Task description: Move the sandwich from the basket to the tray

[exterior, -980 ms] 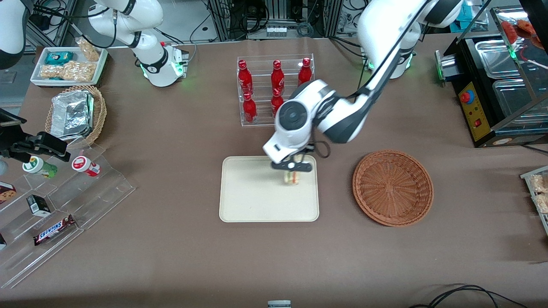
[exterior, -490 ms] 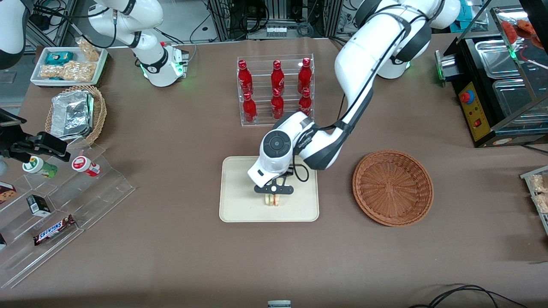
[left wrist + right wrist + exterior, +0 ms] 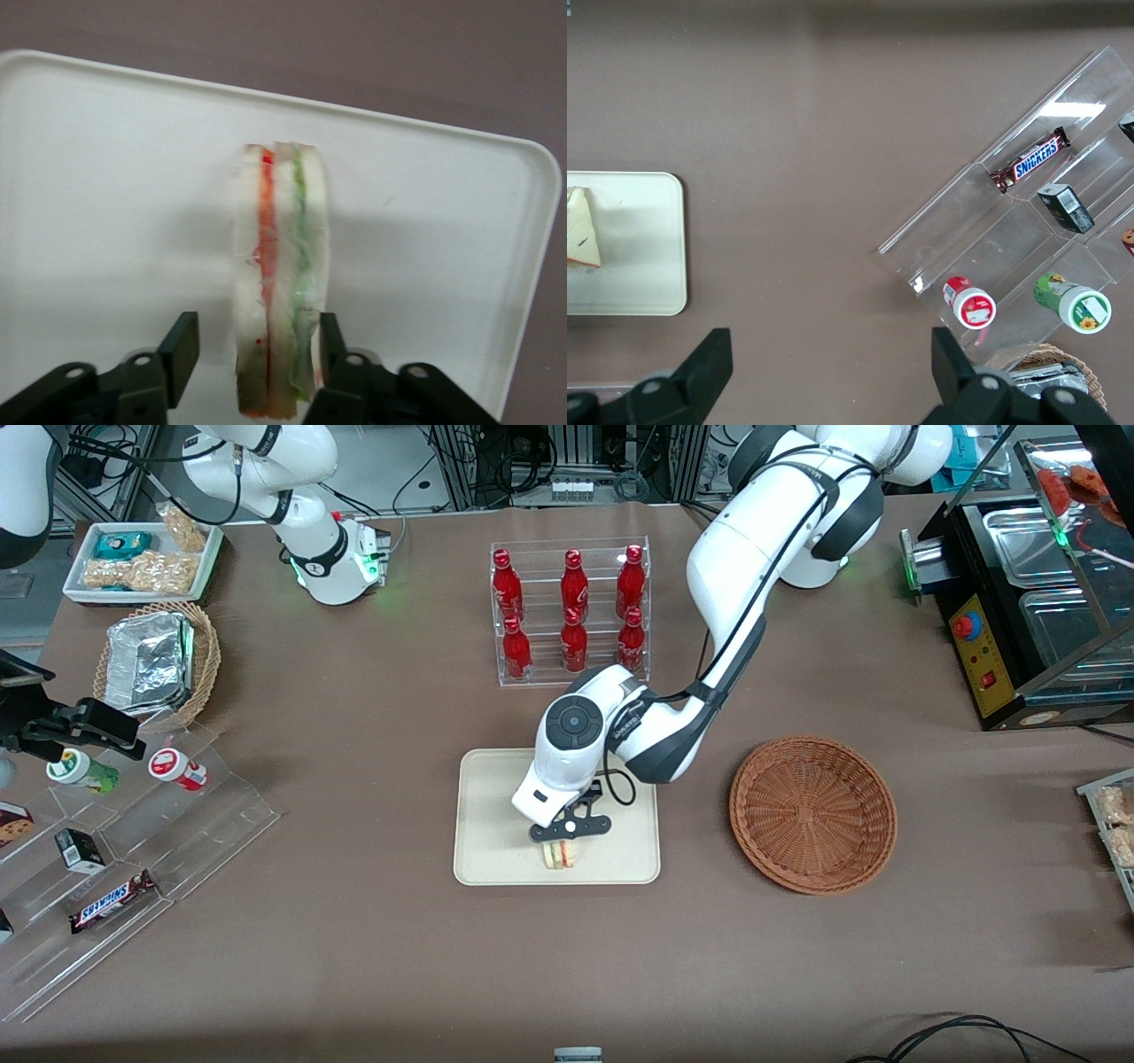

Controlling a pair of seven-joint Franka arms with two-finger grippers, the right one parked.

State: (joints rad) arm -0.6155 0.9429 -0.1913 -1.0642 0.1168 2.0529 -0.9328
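Observation:
The sandwich (image 3: pixel 560 856) stands on its edge on the cream tray (image 3: pixel 496 806), close to the tray's rim nearest the front camera. My left gripper (image 3: pixel 561 847) is right above it. In the left wrist view the gripper (image 3: pixel 257 341) is open, its fingers (image 3: pixel 182 341) on either side of the sandwich (image 3: pixel 279 266): one stands clear of it, the other is close against its wrap. The tray (image 3: pixel 115 177) fills that view. The sandwich also shows in the right wrist view (image 3: pixel 580 232). The reddish-brown basket (image 3: pixel 812 812) is empty, beside the tray toward the working arm's end.
A clear rack of red bottles (image 3: pixel 570 611) stands farther from the camera than the tray. A clear stepped stand with snacks (image 3: pixel 133 841), a tan basket with a foil container (image 3: pixel 159 660) and a white snack tray (image 3: pixel 142 558) lie toward the parked arm's end.
The gripper has moved with the sandwich across the tray toward the front camera and come down; the sandwich now stands near the tray's nearer rim.

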